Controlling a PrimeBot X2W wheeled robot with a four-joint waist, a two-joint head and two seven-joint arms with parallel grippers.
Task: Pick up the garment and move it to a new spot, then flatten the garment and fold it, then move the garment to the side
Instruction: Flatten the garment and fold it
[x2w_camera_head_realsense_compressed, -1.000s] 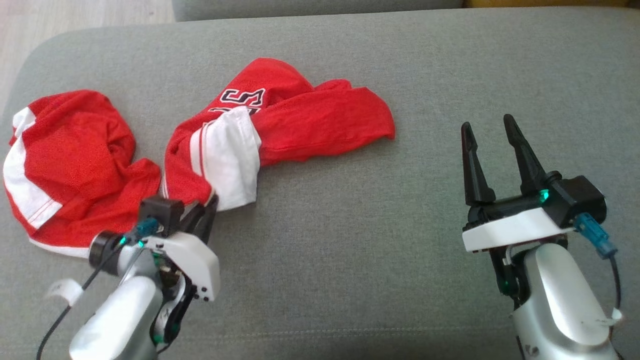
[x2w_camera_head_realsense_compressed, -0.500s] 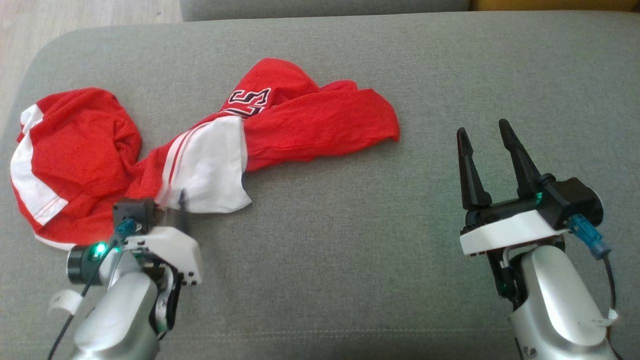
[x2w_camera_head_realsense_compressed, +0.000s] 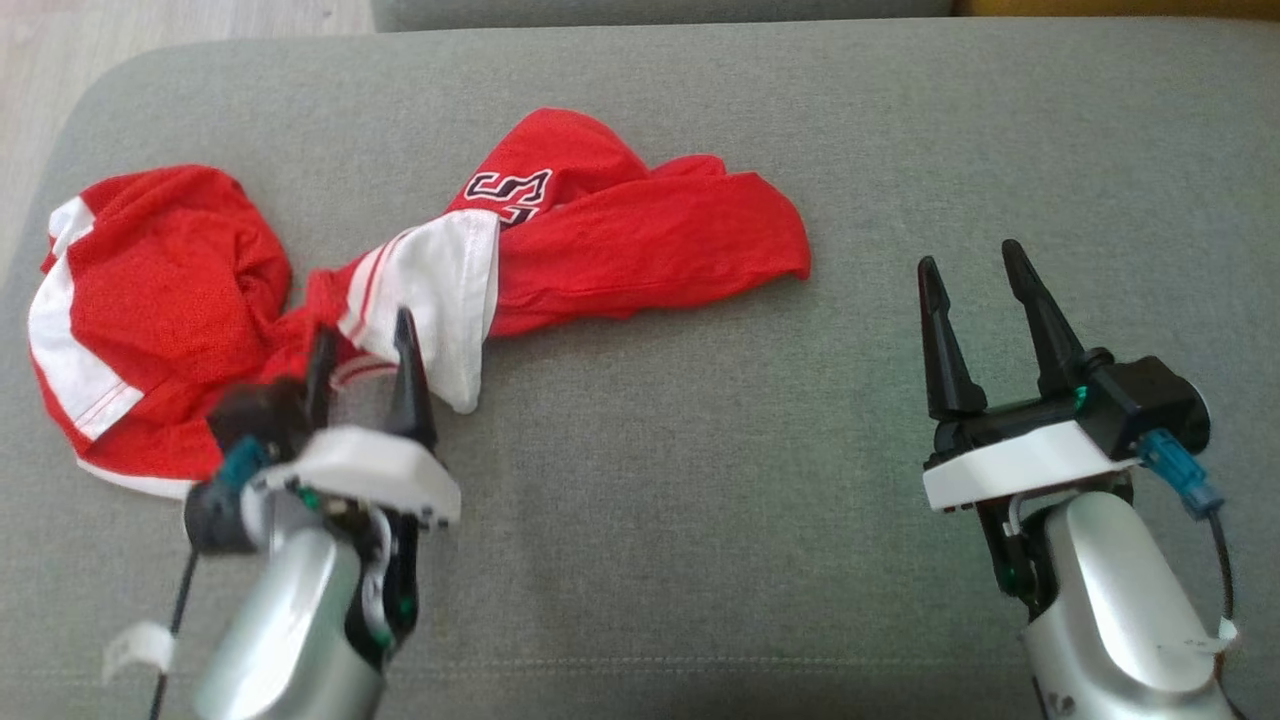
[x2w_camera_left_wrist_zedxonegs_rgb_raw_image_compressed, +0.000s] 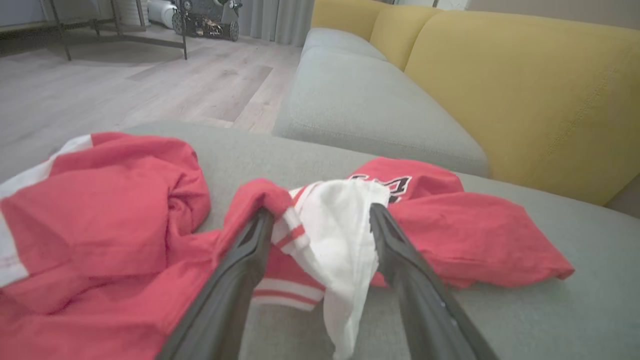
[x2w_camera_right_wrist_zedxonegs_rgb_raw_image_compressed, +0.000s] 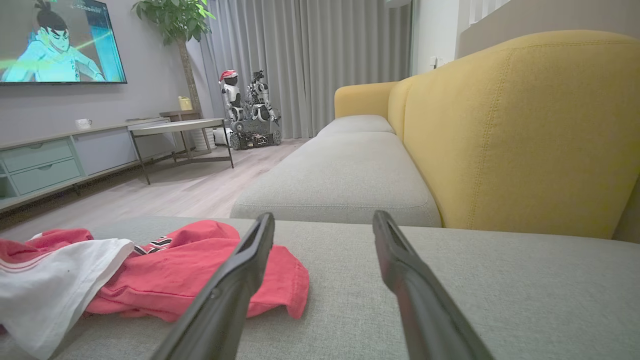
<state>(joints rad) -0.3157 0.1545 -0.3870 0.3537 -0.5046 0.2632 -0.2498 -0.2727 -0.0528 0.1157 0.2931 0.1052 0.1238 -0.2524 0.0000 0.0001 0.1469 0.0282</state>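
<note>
Your head view shows the red-and-white garment (x2w_camera_head_realsense_compressed: 650, 240) lying crumpled on the grey cushion (x2w_camera_head_realsense_compressed: 700, 480), left of middle, with the left gripper (x2w_camera_head_realsense_compressed: 362, 328) over its white panel. Your left wrist view has white cloth between those fingers, spread and released. Your right wrist view shows the right gripper (x2w_camera_right_wrist_zedxonegs_rgb_raw_image_compressed: 322, 217) spread above bare cushion.

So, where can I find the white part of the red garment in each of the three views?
Head view: the white part lies left of centre, just above the left hand.
Left wrist view: it hangs in the centre, between that hand's fingers.
Right wrist view: it lies in the lower left corner.
Shared landmark: the black lettering on the red cloth beside it.
</note>
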